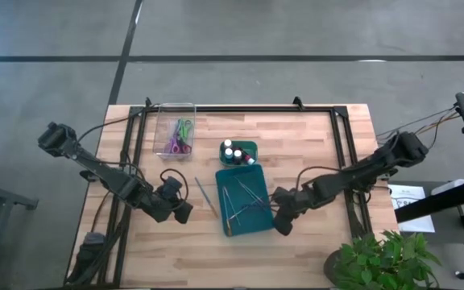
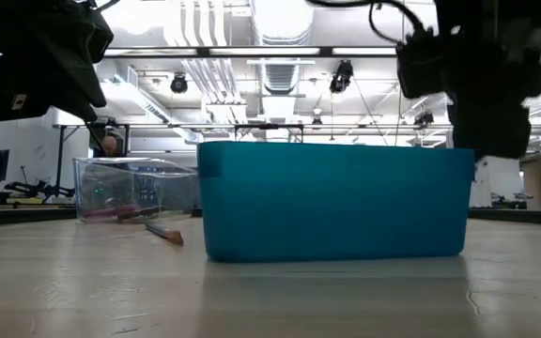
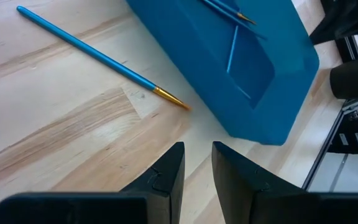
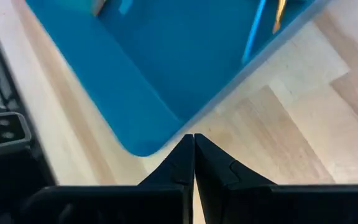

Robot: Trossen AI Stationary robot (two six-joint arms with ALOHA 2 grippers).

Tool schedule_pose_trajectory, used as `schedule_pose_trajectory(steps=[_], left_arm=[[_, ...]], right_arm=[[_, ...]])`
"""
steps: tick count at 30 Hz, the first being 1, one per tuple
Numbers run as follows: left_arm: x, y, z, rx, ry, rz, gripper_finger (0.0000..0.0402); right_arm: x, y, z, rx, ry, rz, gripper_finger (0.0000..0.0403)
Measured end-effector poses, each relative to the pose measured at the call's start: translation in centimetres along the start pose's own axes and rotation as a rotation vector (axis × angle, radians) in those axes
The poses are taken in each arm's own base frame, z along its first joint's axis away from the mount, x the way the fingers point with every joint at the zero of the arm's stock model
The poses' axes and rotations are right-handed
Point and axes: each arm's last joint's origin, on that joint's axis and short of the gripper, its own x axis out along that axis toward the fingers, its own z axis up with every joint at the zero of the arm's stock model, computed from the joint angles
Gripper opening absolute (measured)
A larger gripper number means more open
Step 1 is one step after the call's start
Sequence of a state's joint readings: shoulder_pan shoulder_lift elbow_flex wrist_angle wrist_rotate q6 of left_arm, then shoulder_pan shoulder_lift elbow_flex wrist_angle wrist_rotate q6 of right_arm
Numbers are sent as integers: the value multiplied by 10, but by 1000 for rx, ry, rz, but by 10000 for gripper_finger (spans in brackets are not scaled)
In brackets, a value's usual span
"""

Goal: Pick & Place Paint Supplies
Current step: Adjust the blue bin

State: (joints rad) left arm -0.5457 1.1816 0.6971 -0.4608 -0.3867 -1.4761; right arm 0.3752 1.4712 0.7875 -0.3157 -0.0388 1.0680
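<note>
Paint supplies, spread over four spots on the wooden table [image 1: 312,242]. Brushes: several thin blue-handled brushes [image 1: 246,200] lie loose inside the teal tray [image 1: 258,227], which sits near the table's middle; one more blue brush [image 3: 101,57], with a metal ferrule and fine tip, lies on the bare wood just beside the tray's left wall, its tip pointing toward the tray but not touching it. Paint bottles: a small cluster of white-capped bottles [image 1: 232,152] stands upright, with a red one lying tilted, in a small teal container directly behind the tray. Scissors: a pair with green handles and a pair with purple-red handles [image 1: 179,138] lie in the clear plastic box [image 1: 156,129] toward the rear left of the table. Left gripper [image 3: 196,162]: hovers over the wood to the left of the tray, near the stray brush; fingers [image 3: 168,168] stand a narrow gap apart with nothing between them. Right gripper [image 4: 194,149]: hangs over the tray's right front corner, above the wood just outside the rim; fingers [image 4: 219,168] pressed together tip to tip, empty. From table height the tray's long wall fills the centre, the clear box and the stray brush showing to its left.
</note>
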Motion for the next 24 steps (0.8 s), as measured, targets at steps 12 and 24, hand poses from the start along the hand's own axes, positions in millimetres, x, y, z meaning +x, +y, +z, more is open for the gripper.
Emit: schedule_pose_trajectory(steps=[12, 24], left_arm=[[0, 0, 0, 5, 7, 3, 90], [0, 0, 0, 6, 7, 3, 90]], right_arm=[[14, 20, 12, -40, -12, 56, 8], [12, 23, 14, -51, -31, 49, 8]])
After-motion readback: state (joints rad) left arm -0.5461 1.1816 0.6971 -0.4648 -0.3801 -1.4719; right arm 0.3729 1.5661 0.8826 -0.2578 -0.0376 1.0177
